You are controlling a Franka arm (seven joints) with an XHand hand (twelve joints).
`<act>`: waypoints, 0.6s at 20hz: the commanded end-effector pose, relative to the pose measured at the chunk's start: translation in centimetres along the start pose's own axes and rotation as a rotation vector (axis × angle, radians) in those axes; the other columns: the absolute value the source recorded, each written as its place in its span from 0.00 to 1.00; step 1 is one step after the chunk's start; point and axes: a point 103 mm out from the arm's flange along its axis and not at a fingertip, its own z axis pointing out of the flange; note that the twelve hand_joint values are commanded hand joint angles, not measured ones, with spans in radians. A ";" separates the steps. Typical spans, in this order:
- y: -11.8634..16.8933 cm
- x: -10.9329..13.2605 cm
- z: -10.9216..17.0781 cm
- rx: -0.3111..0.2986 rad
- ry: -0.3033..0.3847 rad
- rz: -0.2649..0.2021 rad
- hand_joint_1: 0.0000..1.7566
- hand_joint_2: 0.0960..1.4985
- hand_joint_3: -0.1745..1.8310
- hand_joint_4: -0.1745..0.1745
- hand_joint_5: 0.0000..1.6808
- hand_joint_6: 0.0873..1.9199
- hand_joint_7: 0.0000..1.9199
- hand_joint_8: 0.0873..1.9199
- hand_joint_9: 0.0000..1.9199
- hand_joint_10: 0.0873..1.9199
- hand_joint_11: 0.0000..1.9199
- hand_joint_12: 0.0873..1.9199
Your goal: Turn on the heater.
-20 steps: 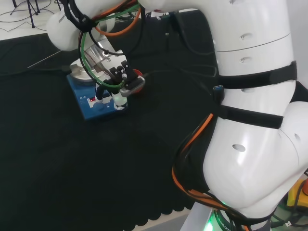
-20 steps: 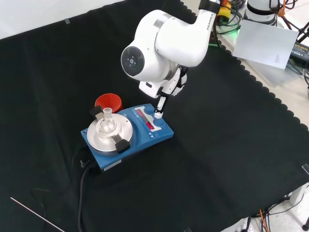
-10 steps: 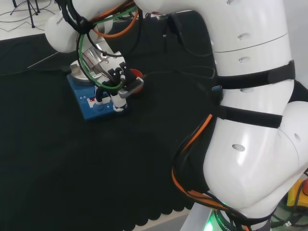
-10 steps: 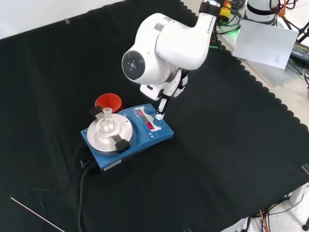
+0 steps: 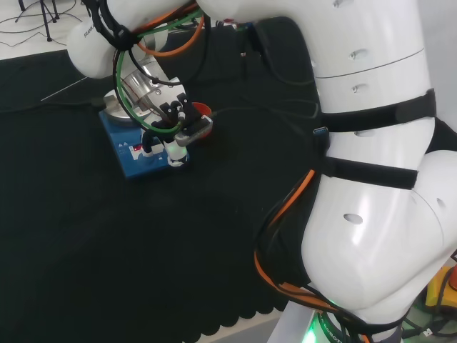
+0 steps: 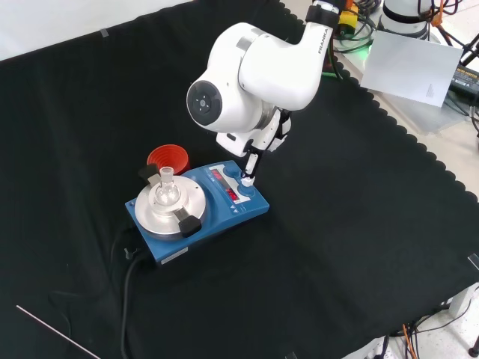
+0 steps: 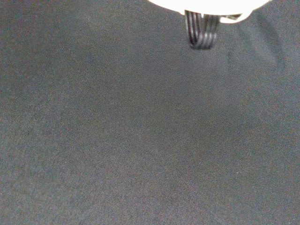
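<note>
One straight white-tipped finger of the robot hand [image 6: 253, 158] is pointed down at the control panel of the blue, boxy heater [image 6: 224, 203], nothing gripped. A small clear flask [image 6: 165, 187] is seated on its round metal plate, red ribbed ring [image 6: 167, 158] behind, matte black-clothed worktop [image 6: 359, 224] underneath.
</note>
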 end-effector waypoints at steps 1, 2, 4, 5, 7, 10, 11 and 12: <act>0.1 0.0 0.1 0.004 0.001 -0.004 0.83 0.41 0.62 0.46 0.21 0.00 0.87 0.97 0.94 0.90 0.86 0.73; 0.1 0.0 0.1 0.005 0.001 -0.005 0.83 0.41 0.62 0.46 0.21 0.00 0.87 0.97 0.94 0.90 0.86 0.73; 0.2 0.0 0.1 0.005 0.002 -0.006 0.83 0.41 0.62 0.46 0.21 0.00 0.87 0.97 0.94 0.90 0.86 0.73; 0.2 0.0 0.2 0.005 0.002 -0.004 0.83 0.41 0.62 0.46 0.21 0.00 0.87 0.97 0.94 0.90 0.86 0.73; 0.2 0.0 0.2 0.005 0.004 -0.006 0.83 0.41 0.62 0.46 0.21 0.00 0.87 0.97 0.94 0.90 0.86 0.73; 0.5 -0.2 0.5 0.011 0.009 -0.010 0.83 0.41 0.62 0.46 0.21 0.00 0.87 0.97 0.94 0.90 0.86 0.73; 0.6 -0.3 0.7 0.009 0.011 -0.012 0.83 0.41 0.62 0.45 0.21 0.00 0.87 0.97 0.94 0.90 0.86 0.73; 0.8 -0.5 0.9 0.009 0.013 -0.013 0.83 0.41 0.62 0.45 0.21 0.00 0.87 0.97 0.94 0.90 0.86 0.73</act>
